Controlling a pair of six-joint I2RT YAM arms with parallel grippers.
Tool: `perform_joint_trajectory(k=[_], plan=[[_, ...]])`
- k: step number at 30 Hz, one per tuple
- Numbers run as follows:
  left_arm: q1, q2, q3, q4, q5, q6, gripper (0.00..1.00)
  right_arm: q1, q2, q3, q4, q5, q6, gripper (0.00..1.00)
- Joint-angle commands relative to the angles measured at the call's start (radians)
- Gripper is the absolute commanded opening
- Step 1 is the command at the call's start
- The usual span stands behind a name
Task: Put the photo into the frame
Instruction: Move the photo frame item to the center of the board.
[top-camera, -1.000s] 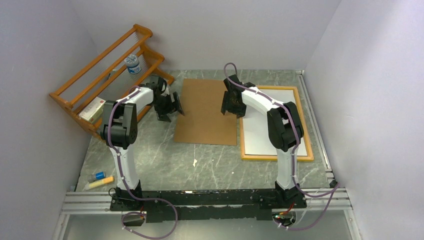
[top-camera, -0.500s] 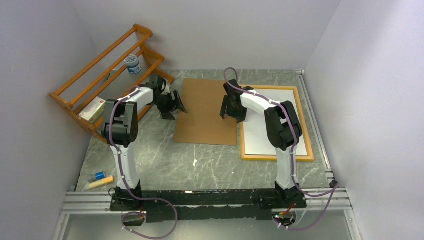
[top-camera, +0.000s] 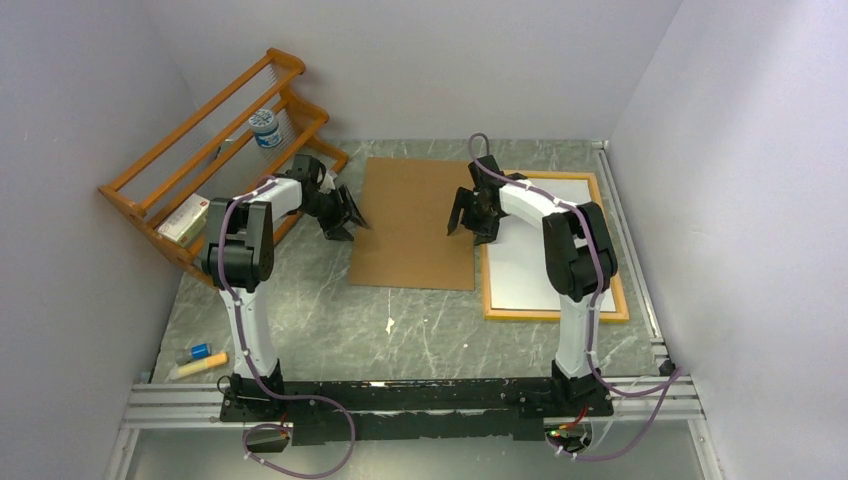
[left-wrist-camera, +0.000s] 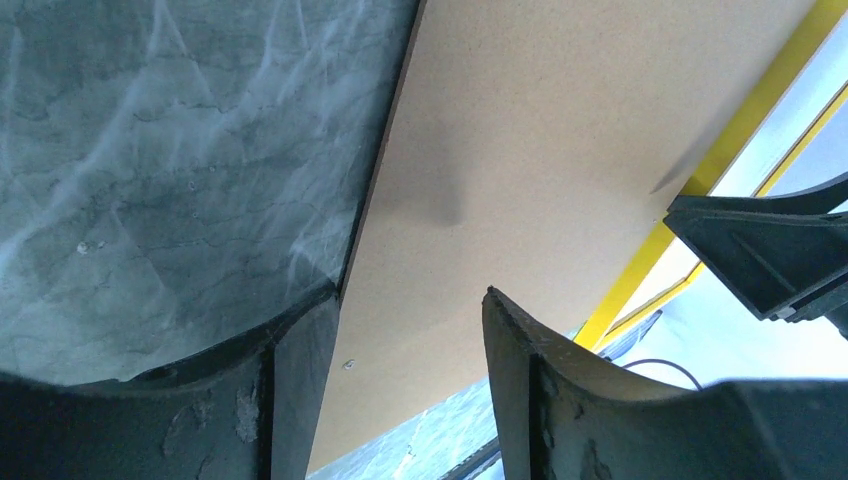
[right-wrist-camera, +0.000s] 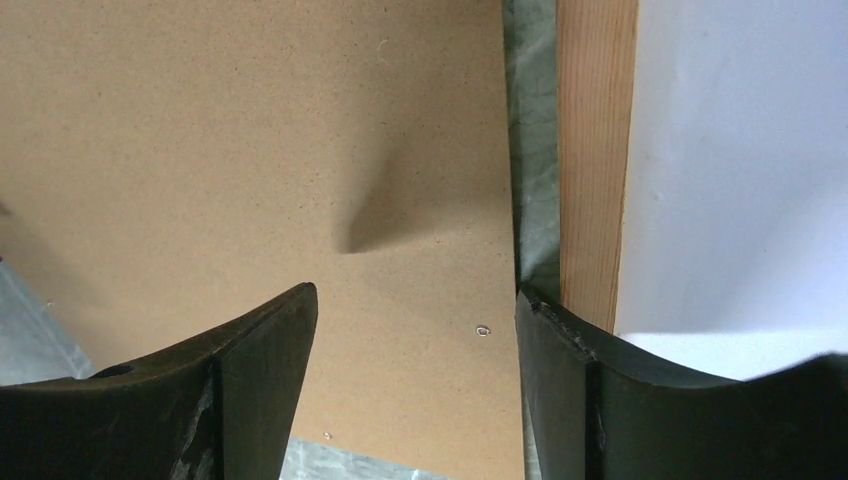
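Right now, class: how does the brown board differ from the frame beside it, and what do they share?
The brown board is one plain brown surface; the frame is an orange wooden border around a white sheet. The board lies mid-table; the frame lies to its right. Both are rectangles lying flat, a strip of table between them.

A brown board (top-camera: 412, 222) is laid flat on the table (top-camera: 320, 310); in a wooden rack (top-camera: 200, 121), possibly a jar (top-camera: 265, 128) is seen.
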Motion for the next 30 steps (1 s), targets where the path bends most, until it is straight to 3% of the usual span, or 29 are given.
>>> perform_joint_trajectory(k=[1,10,30], plan=[[-0.041,0.045,-0.056,-0.051,0.016,0.046,0.62,0.029,-0.088,0.048,0.150,-0.283,0.023,0.73],[-0.041,0.033,-0.048,-0.074,0.013,0.078,0.60,0.026,-0.180,-0.002,0.195,-0.303,0.023,0.70],[-0.155,0.063,-0.050,-0.024,0.096,0.075,0.58,-0.076,-0.284,-0.156,0.075,-0.017,-0.046,0.65]])
